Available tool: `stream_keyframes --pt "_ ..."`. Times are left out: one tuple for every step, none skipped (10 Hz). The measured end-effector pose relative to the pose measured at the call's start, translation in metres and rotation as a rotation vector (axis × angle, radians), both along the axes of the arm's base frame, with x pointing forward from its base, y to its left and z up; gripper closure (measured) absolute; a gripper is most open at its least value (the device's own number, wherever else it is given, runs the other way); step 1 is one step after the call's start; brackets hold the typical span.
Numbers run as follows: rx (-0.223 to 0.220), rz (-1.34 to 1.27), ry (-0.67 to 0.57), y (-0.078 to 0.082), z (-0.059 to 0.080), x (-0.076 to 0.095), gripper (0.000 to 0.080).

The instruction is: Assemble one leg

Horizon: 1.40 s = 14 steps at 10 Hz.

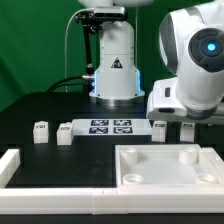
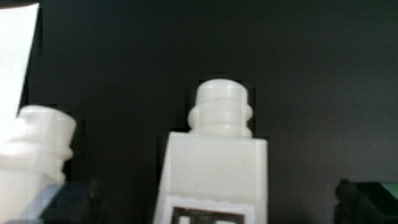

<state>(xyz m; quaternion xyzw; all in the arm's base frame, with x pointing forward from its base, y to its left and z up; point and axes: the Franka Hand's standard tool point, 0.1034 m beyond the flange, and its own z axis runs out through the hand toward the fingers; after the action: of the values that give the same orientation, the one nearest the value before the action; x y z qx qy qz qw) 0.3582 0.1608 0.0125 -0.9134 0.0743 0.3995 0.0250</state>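
I saw the gripper (image 2: pixel 210 202) wide open, its fingers (image 2: pixel 366 198) far apart. One leg (image 2: pixel 217 150) lay flat on the black table (image 2: pixel 311 80) between them, not held. A second leg (image 2: pixel 36 150) lay just beside it.

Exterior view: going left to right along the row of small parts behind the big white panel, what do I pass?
Leftmost leg → second leg → marker board → third leg; what lies farther right under the arm is unclear.
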Motion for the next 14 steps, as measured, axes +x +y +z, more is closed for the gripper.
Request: stream_keyframes --pt "-0.001 0.002 0.002 0.0016 -0.0019 -0.0007 0.0150" --pt "0.000 0.002 0.004 0.0010 -0.0029 -0.0011 0.0150" --pt "-0.001 0.001 0.005 0.0004 -0.0036 -0.0015 0.0150" --pt "-0.001 0.002 0.005 0.0005 -0.0036 -0.0015 0.0272" --pt "0.000 0.002 0.005 0.0002 -0.0036 -0.0014 0.0408" --pt "0.001 0.003 0.005 -0.0011 -0.0038 -0.0011 0.0408" --pt "0.000 0.003 0.005 -0.0016 -0.0038 -0.0009 0.0511" --pt "0.000 0.003 0.005 -0.0015 -0.0038 -0.0009 0.0511" --pt "0.000 0.003 0.005 -0.0015 -0.0038 -0.0009 0.0511" --pt "0.000 0.003 0.005 -0.0015 -0.0038 -0.0009 0.0511" --pt "0.000 0.003 0.005 -0.0015 -0.0038 -0.0009 0.0511" --pt "0.000 0.003 0.005 -0.0015 -0.0038 -0.0009 0.0511" --pt "0.000 0.003 0.005 -0.0015 -0.0038 -0.0009 0.0510" --pt "-0.002 0.011 0.019 -0.0032 -0.0001 -0.0017 0.0509"
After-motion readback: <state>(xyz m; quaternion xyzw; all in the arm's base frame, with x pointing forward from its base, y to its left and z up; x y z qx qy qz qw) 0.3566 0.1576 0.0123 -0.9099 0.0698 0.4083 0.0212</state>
